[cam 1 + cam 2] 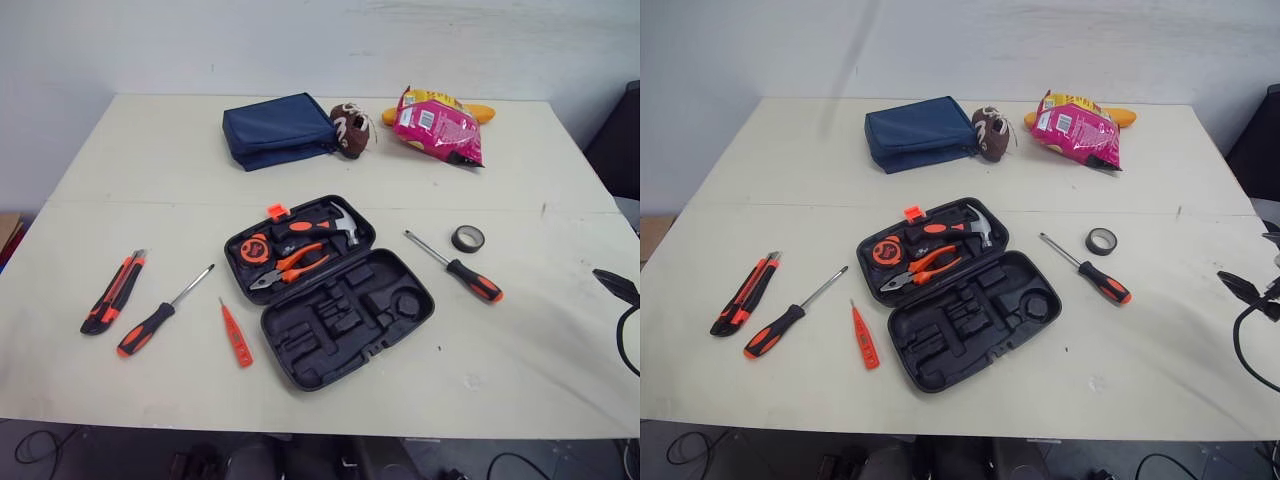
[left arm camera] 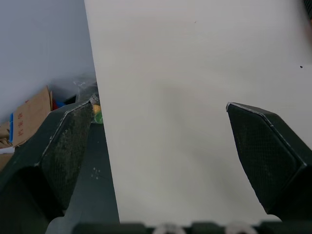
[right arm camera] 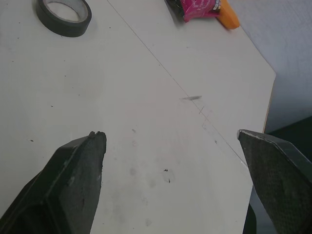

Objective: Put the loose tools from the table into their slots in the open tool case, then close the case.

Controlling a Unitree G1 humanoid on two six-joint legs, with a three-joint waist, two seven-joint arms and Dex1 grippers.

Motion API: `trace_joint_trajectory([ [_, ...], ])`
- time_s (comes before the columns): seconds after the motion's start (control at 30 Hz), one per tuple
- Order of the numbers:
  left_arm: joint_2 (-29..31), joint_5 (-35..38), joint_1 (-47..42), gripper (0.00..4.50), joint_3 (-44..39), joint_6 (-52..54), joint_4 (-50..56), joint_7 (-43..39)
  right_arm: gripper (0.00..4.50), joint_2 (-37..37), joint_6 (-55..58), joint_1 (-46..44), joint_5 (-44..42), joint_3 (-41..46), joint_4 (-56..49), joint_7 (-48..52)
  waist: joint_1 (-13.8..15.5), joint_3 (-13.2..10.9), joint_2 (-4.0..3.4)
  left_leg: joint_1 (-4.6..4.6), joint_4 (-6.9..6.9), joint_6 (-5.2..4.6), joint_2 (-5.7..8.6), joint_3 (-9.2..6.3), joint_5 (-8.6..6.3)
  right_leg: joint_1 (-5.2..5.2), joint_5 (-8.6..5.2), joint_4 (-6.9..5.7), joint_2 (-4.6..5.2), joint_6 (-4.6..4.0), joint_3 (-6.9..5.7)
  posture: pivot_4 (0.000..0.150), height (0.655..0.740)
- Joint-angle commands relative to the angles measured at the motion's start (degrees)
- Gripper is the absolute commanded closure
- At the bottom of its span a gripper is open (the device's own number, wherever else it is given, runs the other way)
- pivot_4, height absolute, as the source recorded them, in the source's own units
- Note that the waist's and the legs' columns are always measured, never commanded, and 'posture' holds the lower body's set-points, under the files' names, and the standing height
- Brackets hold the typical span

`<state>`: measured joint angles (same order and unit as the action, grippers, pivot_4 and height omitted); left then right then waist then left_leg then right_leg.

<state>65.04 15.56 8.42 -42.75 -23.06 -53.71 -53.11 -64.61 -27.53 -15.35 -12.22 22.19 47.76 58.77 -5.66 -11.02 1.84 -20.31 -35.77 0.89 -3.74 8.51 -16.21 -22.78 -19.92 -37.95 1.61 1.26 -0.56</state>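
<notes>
Your right gripper (image 3: 170, 136) hangs spread wide and empty over bare table (image 3: 146, 97), the tape roll (image 3: 64, 14) near it. Your left gripper (image 2: 160, 106) gapes just as wide, empty, at the table's edge. I'd begin on the right: straddle the screwdriver (image 1: 455, 267) near that roll across its handle and close squarely so it cannot roll. The tool case (image 1: 400, 320) lies open mid-table. Its far half holds a hammer (image 1: 335, 222), tape measure (image 1: 254, 250) and pliers (image 1: 290, 268); the near half's slots look vacant. A utility knife (image 1: 113, 292) lies well to its left.
</notes>
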Motion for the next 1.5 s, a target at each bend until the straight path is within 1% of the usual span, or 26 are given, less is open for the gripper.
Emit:
trace_joint_trajectory([
  [0.03,-1.08,3.76,0.73,0.03,-2.38,0.57,4.67,-0.87,0.0,0.99,1.59,-3.39,-1.1,-1.3,-1.15,1.82,-0.08,0.0,0.0,0.0,0.0,0.0,0.0,0.0,0.0,0.0,0.0,0.0,0.0,0.0,0.0,0.15,0.74],
  [0.1,-3.36,8.06,1.76,0.03,-3.62,4.86,14.12,-3.44,0.0,3.3,5.08,-7.82,-2.52,-3.71,-4.12,4.53,-0.7,0.01,0.02,0.06,-0.01,0.0,-0.02,0.04,0.0,0.06,0.01,-0.04,0.0,0.01,0.04,0.15,0.74],
  [0.17,-5.6,10.43,3.55,0.03,-3.24,9.63,24.14,-4.06,0.0,4.89,7.67,-10.96,-3.23,-5.59,-6.64,6.98,-0.78,0.02,0.05,0.06,-0.15,0.0,-0.07,0.01,0.0,0.12,0.03,-0.15,-0.04,0.02,0.02,0.15,0.74],
  [0.3,-9.03,11.46,7.0,0.03,-1.7,16.64,40.94,-2.76,0.0,7.51,12.57,-15.54,-4.05,-8.5,-10.07,10.45,-0.37,-0.01,-0.05,0.01,-0.19,0.04,-0.06,-0.04,0.0,0.05,0.02,-0.24,-0.06,0.04,0.02,0.15,0.74],
  [0.33,-10.71,11.98,8.04,0.03,-0.86,18.48,46.71,-1.45,0.0,8.51,14.08,-17.33,-4.19,-9.9,-10.92,11.79,-0.29,-0.01,-0.06,-0.01,-0.18,0.05,-0.06,-0.04,-0.01,0.04,0.0,-0.22,-0.07,0.06,0.02,0.15,0.74],
  [0.4,-14.11,12.93,9.88,0.03,-0.14,21.81,54.89,1.08,0.0,10.16,15.61,-19.51,-4.18,-11.42,-11.96,13.3,-0.25,0.0,-0.09,-0.02,-0.22,0.06,-0.06,-0.01,-0.01,0.05,-0.01,-0.2,-0.06,0.07,0.07,0.15,0.74],
  [0.5,-18.88,12.04,12.48,0.03,2.74,25.55,61.36,3.52,0.0,12.88,14.46,-21.45,-4.09,-12.34,-11.35,14.08,-0.19,0.0,-0.07,-0.05,-0.31,0.04,-0.06,-0.02,-0.03,0.07,0.0,-0.18,-0.08,0.08,0.09,0.15,0.74],
  [0.6,-19.33,10.03,11.81,0.03,5.16,26.84,62.9,4.09,0.0,16.05,12.83,-24.63,-2.99,-13.2,-8.85,12.88,-0.08,-0.01,-0.05,-0.03,-0.35,0.03,-0.05,-0.01,-0.02,0.07,0.0,-0.21,-0.12,0.09,0.11,0.15,0.74],
  [0.67,-18.71,10.14,10.81,0.03,6.11,28.31,64.15,4.11,0.0,17.58,11.94,-26.75,-1.99,-14.35,-7.23,13.4,0.02,-0.01,-0.05,-0.03,-0.37,0.02,-0.06,-0.06,0.0,0.06,0.01,-0.25,-0.15,0.08,0.1,0.15,0.74],
  [0.77,-19.23,11.22,11.62,0.03,8.18,32.16,69.76,4.41,0.0,19.73,10.89,-29.26,-1.05,-17.28,-6.33,16.83,0.19,-0.01,-0.05,-0.03,-0.36,0.02,-0.05,-0.06,0.0,0.07,0.01,-0.26,-0.13,0.07,0.11,0.15,0.74],
  [0.83,-19.65,11.29,12.56,0.58,10.76,35.18,74.31,4.93,0.52,21.56,10.69,-30.79,-0.55,-18.85,-5.8,18.23,0.15,-0.01,-0.05,-0.04,-0.35,0.04,-0.05,-0.04,0.0,0.08,0.01,-0.22,-0.12,0.08,0.13,0.15,0.74],
  [0.9,-19.65,10.63,12.87,1.34,12.47,37.65,77.3,6.0,1.33,23.1,9.9,-31.62,0.45,-20.29,-5.41,18.8,0.09,-0.01,-0.05,-0.05,-0.34,0.2,-0.05,-0.01,0.08,0.1,0.01,-0.14,-0.13,0.08,0.16,0.15,0.74],
  [0.97,-19.14,9.98,13.26,2.36,13.18,39.31,79.2,6.23,2.47,23.93,9.17,-31.97,1.24,-21.12,-5.25,18.76,0.24,-0.01,-0.05,-0.07,-0.34,0.21,-0.06,-0.02,0.08,0.09,0.01,-0.1,-0.14,0.08,0.16,0.15,0.74],
  [1.03,-19.43,9.82,13.67,3.22,14.22,41.43,81.7,7.16,3.44,25.22,9.51,-31.54,1.77,-22.27,-5.82,18.55,0.34,-0.01,-0.05,-0.08,-0.33,0.21,-0.06,-0.02,0.09,0.08,0.01,-0.09,-0.14,0.08,0.16,0.15,0.74],
  [1.1,-20.36,9.03,13.75,4.27,16.04,43.23,84.09,9.02,4.5,26.36,9.34,-31.16,2.73,-23.96,-6.26,19.63,0.41,-0.01,-0.05,-0.08,-0.36,0.21,-0.05,-0.02,0.09,0.08,0.01,-0.09,-0.14,0.08,0.17,0.15,0.74],
  [1.13,-20.84,8.98,13.62,4.45,16.81,44.22,84.89,9.88,4.5,26.76,8.62,-31.33,3.53,-24.69,-6.05,19.54,0.41,-0.01,-0.05,-0.07,-0.37,0.2,-0.05,-0.02,0.08,0.1,0.01,-0.09,-0.14,0.09,0.17,0.15,0.74],
  [1.27,-21.82,7.82,12.37,4.45,20.86,46.73,87.87,12.03,4.5,28.36,7.78,-33.0,5.63,-26.74,-4.3,18.69,0.58,-0.01,-0.05,-0.05,-0.38,0.19,-0.05,-0.03,0.09,0.12,0.03,-0.12,-0.14,0.11,0.18,0.15,0.74],
  [1.33,-21.91,7.49,11.12,4.45,23.28,48.15,88.39,12.81,4.5,28.59,6.68,-33.83,8.29,-28.27,-3.03,17.3,0.72,-0.01,-0.05,-0.04,-0.38,0.21,-0.04,-0.04,0.11,0.11,0.03,-0.14,-0.15,0.11,0.18,0.15,0.74],
  [1.43,-21.28,6.19,8.02,4.45,30.16,52.49,87.77,13.41,4.5,29.77,5.39,-36.22,12.78,-30.49,0.67,12.95,0.75,-0.01,-0.06,-0.04,-0.39,0.21,-0.01,-0.04,0.12,0.12,0.03,-0.13,-0.14,0.1,0.19,0.15,0.74],
  [1.5,-21.39,5.49,5.43,4.45,32.83,54.32,86.76,14.04,4.5,30.53,5.08,-37.54,14.03,-31.04,2.56,11.06,0.65,-0.01,-0.05,-0.04,-0.39,0.22,-0.01,-0.03,0.13,0.12,0.03,-0.13,-0.14,0.1,0.21,0.15,0.74],
])
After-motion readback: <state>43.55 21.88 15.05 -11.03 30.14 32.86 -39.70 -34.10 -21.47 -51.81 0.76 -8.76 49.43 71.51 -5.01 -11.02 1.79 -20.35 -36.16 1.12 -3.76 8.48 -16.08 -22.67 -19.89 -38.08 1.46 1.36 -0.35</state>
